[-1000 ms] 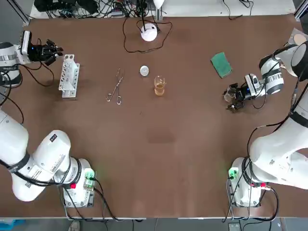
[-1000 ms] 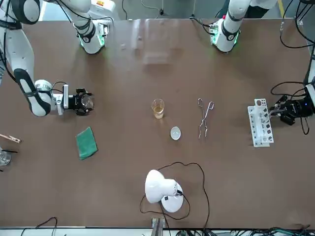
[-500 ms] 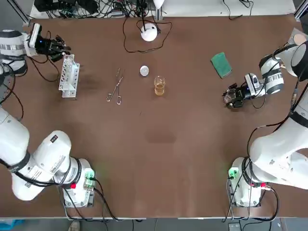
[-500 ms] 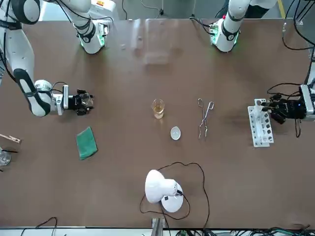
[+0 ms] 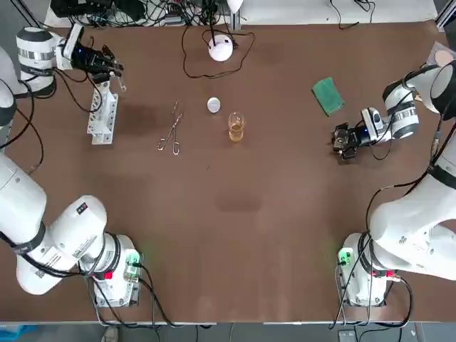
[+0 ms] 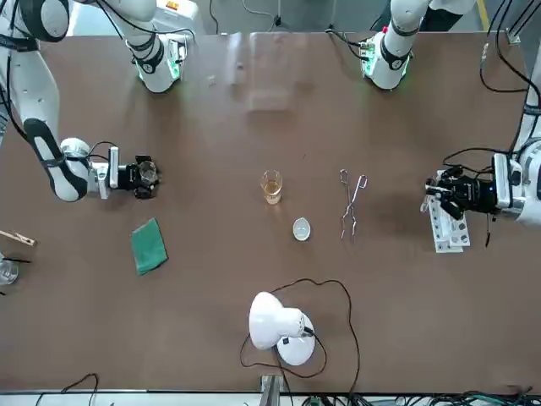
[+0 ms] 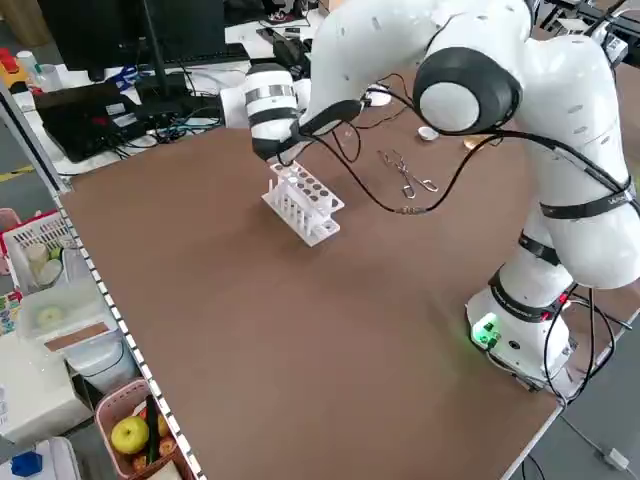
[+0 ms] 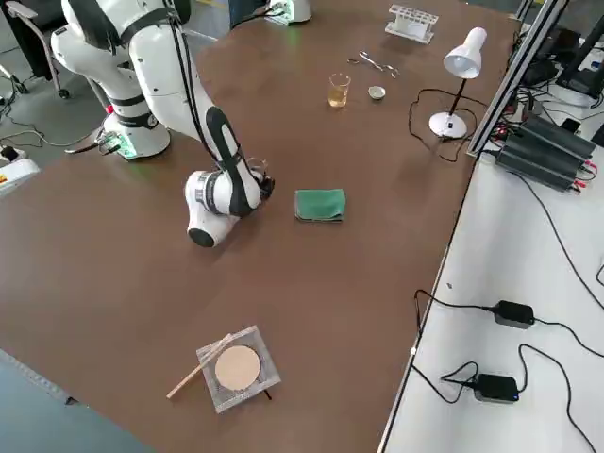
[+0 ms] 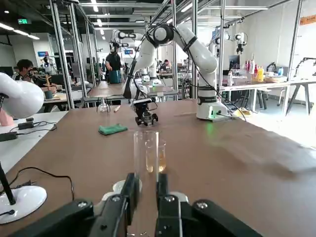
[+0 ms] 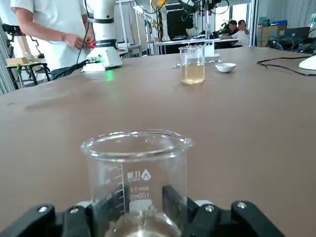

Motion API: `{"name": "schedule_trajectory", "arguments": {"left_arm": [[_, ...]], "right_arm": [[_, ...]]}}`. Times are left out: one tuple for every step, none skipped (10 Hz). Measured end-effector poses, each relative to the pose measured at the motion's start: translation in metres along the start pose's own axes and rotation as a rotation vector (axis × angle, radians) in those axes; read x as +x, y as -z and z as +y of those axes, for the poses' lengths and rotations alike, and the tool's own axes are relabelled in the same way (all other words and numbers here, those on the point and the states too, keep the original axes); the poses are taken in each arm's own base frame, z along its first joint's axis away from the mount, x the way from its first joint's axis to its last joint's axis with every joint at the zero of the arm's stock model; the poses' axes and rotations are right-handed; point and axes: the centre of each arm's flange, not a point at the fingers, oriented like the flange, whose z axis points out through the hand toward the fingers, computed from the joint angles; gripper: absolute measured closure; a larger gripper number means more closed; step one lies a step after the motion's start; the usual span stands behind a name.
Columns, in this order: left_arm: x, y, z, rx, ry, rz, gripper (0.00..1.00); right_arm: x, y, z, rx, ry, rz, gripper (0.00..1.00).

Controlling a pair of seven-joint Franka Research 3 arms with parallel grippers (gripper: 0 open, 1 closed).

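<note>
Left tool (image 9: 146, 181) clamps test tube (image 9: 140, 148), right tool (image 10: 140, 197) clamps beaker (image 10: 136, 168): wrist views. Overhead adds rack (image 5: 102, 114) at left tool.

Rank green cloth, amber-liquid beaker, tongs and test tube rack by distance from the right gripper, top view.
From the right gripper, shut on a graduated beaker, on the right:
1. green cloth, just beyond it.
2. amber-liquid beaker, centre.
3. tongs, left of centre.
4. test tube rack, far left, where the left gripper holds a test tube.
</note>
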Motion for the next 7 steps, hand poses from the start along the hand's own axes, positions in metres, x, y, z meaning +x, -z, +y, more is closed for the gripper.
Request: {"name": "schedule_trajectory", "arguments": {"left_arm": [[0.006,-0.019,-0.007,0.014,0.004,-0.024,0.79],[0.01,-0.04,-0.015,0.031,0.007,-0.049,0.79],[0.016,-0.061,-0.022,0.048,0.006,-0.078,0.79],[0.025,-0.082,-0.03,0.061,0.009,-0.111,0.79],[0.035,-0.103,-0.036,0.066,0.026,-0.148,0.79],[0.044,-0.127,-0.041,0.062,0.045,-0.191,0.79],[0.051,-0.153,-0.047,0.057,0.053,-0.234,0.79]], "right_arm": [[0.002,-0.003,0.002,0.001,-0.003,0.006,0.61],[0.003,-0.005,0.003,0.003,-0.007,0.01,0.61],[0.003,-0.007,0.004,0.001,-0.015,0.015,0.61],[0.005,-0.011,0.006,-0.002,-0.018,0.025,0.61],[0.008,-0.019,0.009,-0.008,-0.019,0.041,0.61],[0.013,-0.03,0.015,-0.011,-0.024,0.058,0.61],[0.017,-0.04,0.02,-0.012,-0.03,0.071,0.61]]}}
